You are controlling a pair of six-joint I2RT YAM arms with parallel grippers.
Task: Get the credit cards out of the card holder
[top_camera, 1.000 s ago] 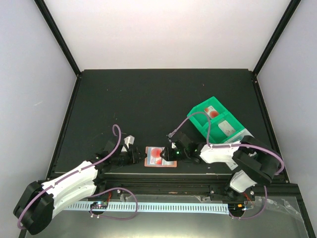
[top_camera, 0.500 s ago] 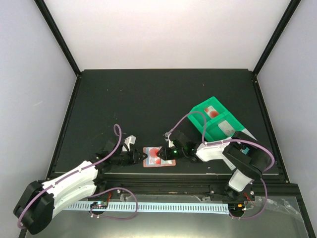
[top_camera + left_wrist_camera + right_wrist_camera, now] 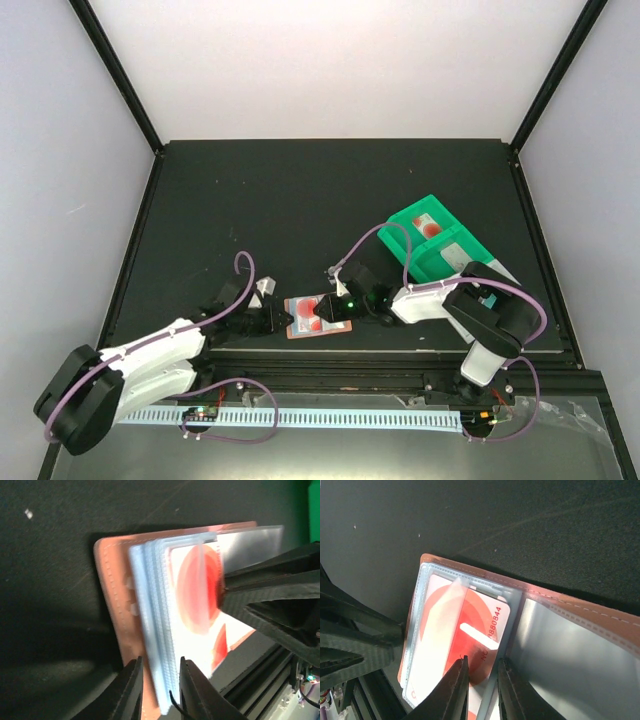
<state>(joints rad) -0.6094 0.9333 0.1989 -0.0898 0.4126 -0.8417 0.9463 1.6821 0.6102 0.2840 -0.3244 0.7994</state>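
The salmon-orange card holder [image 3: 300, 322] lies open near the table's front edge, its pale blue sleeves fanned out [image 3: 145, 595]. A white card with red circles [image 3: 480, 615] sits partly out of the top sleeve; it also shows in the left wrist view [image 3: 195, 595]. My left gripper [image 3: 277, 318] is shut on the sleeve stack at the holder's left end [image 3: 159, 690]. My right gripper [image 3: 343, 308] comes in from the right, jaws nearly shut on that card's end [image 3: 481, 690]. No teal card shows in the holder.
A green plastic bin [image 3: 392, 232] stands at the right behind my right arm, holding a card with a red circle [image 3: 432, 228] and a pale grey card [image 3: 458, 258]. The black rail of the table's front edge runs just below the holder.
My right gripper has moved slightly left with the holder, staying over its right part. The holder has shifted slightly left and tilted. My left gripper has stayed at its left end.
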